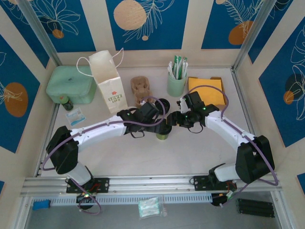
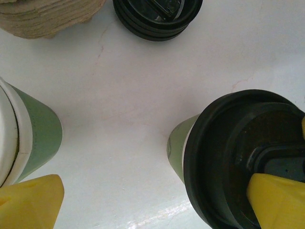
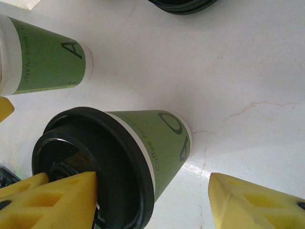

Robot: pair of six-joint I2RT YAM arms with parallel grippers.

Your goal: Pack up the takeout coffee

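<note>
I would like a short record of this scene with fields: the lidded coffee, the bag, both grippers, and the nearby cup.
takeout coffee: upright, lidded, not yet in the bag
white paper bag: upright at the back left, apart from the coffee
left gripper: open wide, one finger over the coffee's lid
right gripper: open, one finger at the lid, the other clear of the cup
lidless cup: upright beside the coffee, not touching it

takeout coffee [image 3: 162, 143] mid-table | lidless cup [image 3: 47, 59] beside, probably left | bag [image 1: 108, 81] behind-left
</note>
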